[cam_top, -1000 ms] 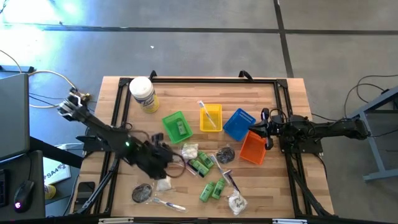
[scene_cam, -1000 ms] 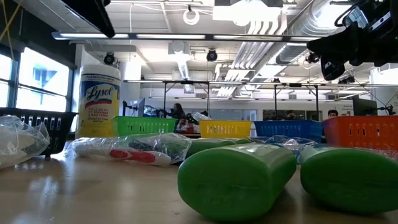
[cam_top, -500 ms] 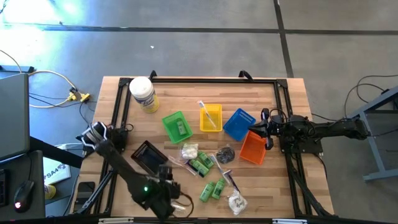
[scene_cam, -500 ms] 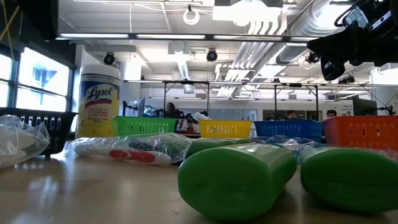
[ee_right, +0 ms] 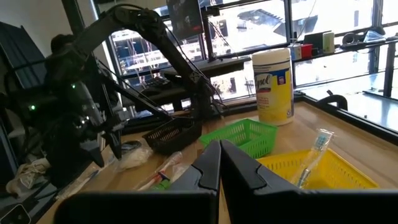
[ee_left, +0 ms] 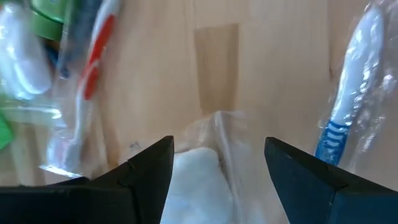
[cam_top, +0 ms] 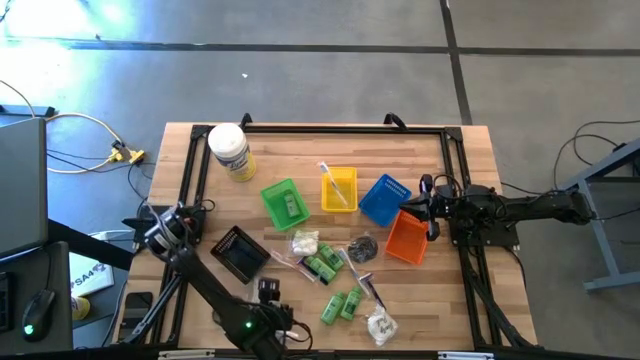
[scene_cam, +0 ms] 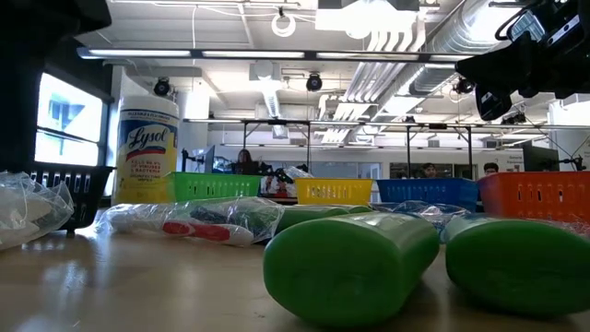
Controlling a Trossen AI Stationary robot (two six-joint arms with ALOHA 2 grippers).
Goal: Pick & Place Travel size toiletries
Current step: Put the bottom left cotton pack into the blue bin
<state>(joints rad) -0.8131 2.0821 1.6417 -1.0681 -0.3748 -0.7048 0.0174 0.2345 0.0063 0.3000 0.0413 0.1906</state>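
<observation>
Clear-wrapped white packet (ee_left: 198, 180) lies on the worktop (cam_top: 420, 160) directly between the spread fingers of the left gripper (ee_left: 217, 163), at the near edge left of centre. Nothing is gripped; the jaws stand wide on either side of the crinkled wrap.

Assessment: the step in hand appears to be a pick of this packet. To do it well, the gripper should descend until the fingertips (ee_left: 163, 149) flank the solid white body, not only the loose film, which would likely slip or tear. Closing should be centred so the packet does not skid sideways.

Hazards: a wrapped toothbrush with blue markings (ee_left: 348, 118) lies just beside one finger, and a second wrapped toothbrush with a red stripe (ee_left: 87, 93) near the other; either wrapper could be caught in the closure.

Remaining toiletries, including green tubes (cam_top: 340, 303), are scattered mid-worktop. The black tray (cam_top: 238, 252) sits nearby.

The right gripper (ee_right: 219, 163) waits closed and empty near the orange tray (cam_top: 406, 238).
</observation>
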